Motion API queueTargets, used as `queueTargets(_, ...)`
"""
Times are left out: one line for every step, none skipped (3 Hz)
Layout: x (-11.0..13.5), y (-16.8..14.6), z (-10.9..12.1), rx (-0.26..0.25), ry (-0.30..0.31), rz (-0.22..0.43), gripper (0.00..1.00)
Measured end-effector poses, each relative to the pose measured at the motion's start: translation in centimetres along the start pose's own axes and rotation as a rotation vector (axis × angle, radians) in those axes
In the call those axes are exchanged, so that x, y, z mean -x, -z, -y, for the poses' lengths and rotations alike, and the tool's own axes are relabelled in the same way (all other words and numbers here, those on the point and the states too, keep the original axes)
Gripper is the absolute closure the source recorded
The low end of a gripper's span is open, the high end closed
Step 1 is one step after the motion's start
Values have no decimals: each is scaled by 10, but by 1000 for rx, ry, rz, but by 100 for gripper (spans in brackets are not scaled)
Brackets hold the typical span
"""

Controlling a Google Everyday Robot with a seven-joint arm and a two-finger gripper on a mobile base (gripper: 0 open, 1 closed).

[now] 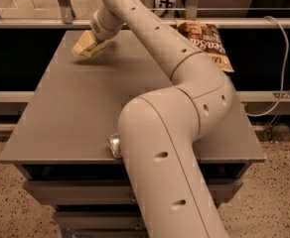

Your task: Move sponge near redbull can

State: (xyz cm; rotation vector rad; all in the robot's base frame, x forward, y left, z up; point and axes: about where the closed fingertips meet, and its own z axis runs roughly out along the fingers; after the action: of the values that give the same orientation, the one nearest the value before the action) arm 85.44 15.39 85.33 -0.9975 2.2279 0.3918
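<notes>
The sponge (87, 45) shows its pale yellow body, tilted, on the far left part of the grey table (70, 113). My gripper (96, 37) is at the far left of the table, open at the sponge from the upper right. The redbull can (114, 145) lies on its side near the table's front edge. Only its shiny round end shows; the rest is hidden behind my arm (165, 148). The sponge is far from the can, nearly the table's full depth apart.
A brown-and-yellow chip bag (204, 41) lies at the table's far right. A railing (36, 23) runs behind the table. A cable (284, 58) hangs to the right. My arm covers much of the table's right half.
</notes>
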Motion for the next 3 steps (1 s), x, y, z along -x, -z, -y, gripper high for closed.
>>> queueTargets(-3, -8, 13, -27, -6, -3, 26)
queueTargets(-6, -9, 22, -54, -4, -12, 49)
queueTargets(-8, 9, 36, -86, 12, 6, 73)
